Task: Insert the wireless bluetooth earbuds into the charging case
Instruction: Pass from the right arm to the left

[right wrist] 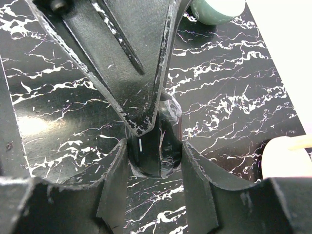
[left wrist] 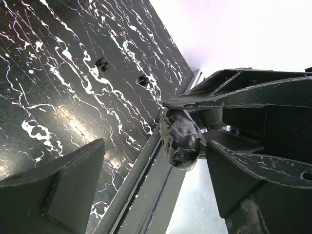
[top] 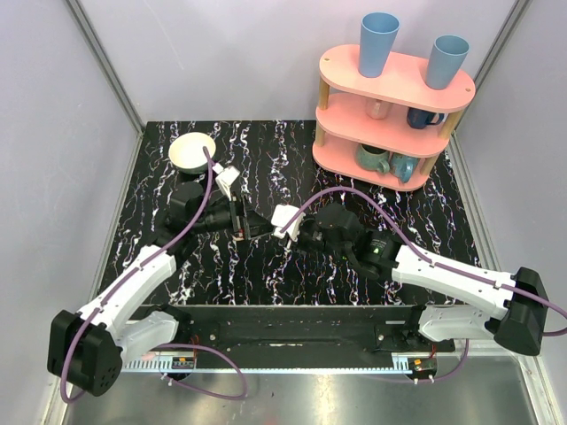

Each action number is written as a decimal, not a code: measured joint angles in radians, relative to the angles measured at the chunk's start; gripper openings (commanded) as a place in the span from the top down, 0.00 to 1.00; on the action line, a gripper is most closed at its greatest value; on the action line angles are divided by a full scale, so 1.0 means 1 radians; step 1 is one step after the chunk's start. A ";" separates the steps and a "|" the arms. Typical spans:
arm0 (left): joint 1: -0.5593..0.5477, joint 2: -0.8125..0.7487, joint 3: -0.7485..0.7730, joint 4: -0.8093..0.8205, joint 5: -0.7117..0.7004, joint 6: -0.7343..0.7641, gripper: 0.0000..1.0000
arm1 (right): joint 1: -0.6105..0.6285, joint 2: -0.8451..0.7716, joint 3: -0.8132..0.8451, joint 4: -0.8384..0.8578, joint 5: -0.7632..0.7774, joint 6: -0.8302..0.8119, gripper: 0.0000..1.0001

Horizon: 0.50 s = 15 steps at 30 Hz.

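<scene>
The right fingers (right wrist: 114,180) clamp the black charging case (right wrist: 161,146) — left fingers (left wrist: 73,180) apart beside it.

Black charging case (right wrist: 152,155), white-veined black table (top: 292,146)

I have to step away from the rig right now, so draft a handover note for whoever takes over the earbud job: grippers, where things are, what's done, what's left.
The right gripper is shut on the charging case, a dark glossy pebble; its lid looks closed.
The left gripper is open, one finger against the case's top.
No earbuds show clearly; two small dark pieces on the table may be them.
Done: case gripped. Left: open it, insert both earbuds.
</scene>
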 measured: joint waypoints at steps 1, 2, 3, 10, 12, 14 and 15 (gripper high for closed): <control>0.000 -0.001 0.000 0.002 0.000 0.000 0.12 | 0.000 0.000 0.000 0.001 0.002 0.001 0.82; 0.000 -0.003 0.000 0.006 0.000 -0.003 0.12 | 0.000 0.000 -0.002 0.002 0.005 0.003 0.82; 0.000 -0.004 0.000 0.011 0.001 -0.004 0.12 | 0.000 0.000 -0.005 0.008 0.006 0.004 0.82; 0.000 -0.019 -0.008 0.070 0.004 -0.037 0.12 | 0.000 0.000 -0.024 0.019 0.008 0.027 0.83; -0.001 -0.021 -0.008 0.093 0.008 -0.049 0.12 | 0.000 0.000 -0.029 0.027 0.008 0.034 0.82; -0.001 -0.021 -0.008 0.105 0.011 -0.056 0.14 | 0.000 0.000 -0.032 0.032 0.008 0.037 0.82; -0.001 -0.021 -0.008 0.110 0.012 -0.059 0.15 | 0.000 0.000 -0.034 0.033 0.008 0.038 0.82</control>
